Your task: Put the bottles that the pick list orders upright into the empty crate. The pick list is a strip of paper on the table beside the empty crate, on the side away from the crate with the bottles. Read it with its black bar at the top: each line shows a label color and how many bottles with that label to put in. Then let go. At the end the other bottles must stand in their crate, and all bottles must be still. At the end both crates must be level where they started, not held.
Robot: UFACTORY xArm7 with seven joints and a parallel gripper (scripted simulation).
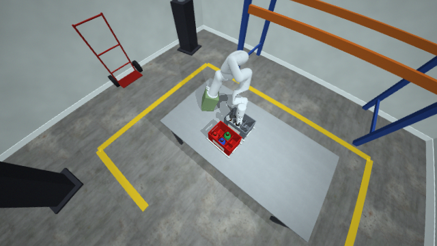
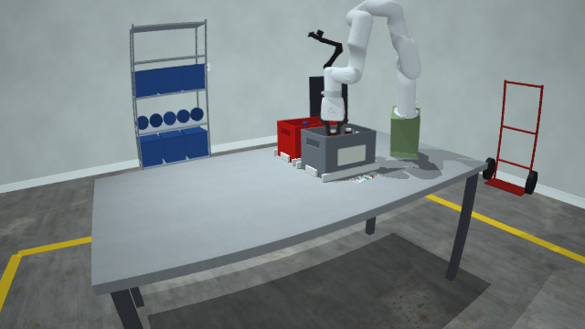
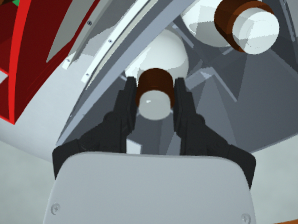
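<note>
My gripper [image 3: 155,88] is shut on the brown neck of a bottle [image 3: 156,91], lowered inside the grey crate [image 2: 339,149]. A second bottle [image 3: 246,24] with a brown neck stands in the same crate beside it, also showing in the exterior view [image 2: 348,131]. The labels of both are white. The red crate [image 1: 222,137] stands next to the grey one and holds a green-topped bottle [image 1: 227,135], a blue-topped bottle [image 1: 222,140] and a red one [image 1: 215,134]. The pick list [image 2: 364,178] lies on the table in front of the grey crate; its lines are too small to read.
A green block [image 2: 404,132] carries the arm's base behind the crates. Crate walls stand close around the fingers. A metal shelf [image 2: 169,93], a red hand truck [image 2: 514,137] and a blue-orange rack [image 1: 341,44] stand off the table.
</note>
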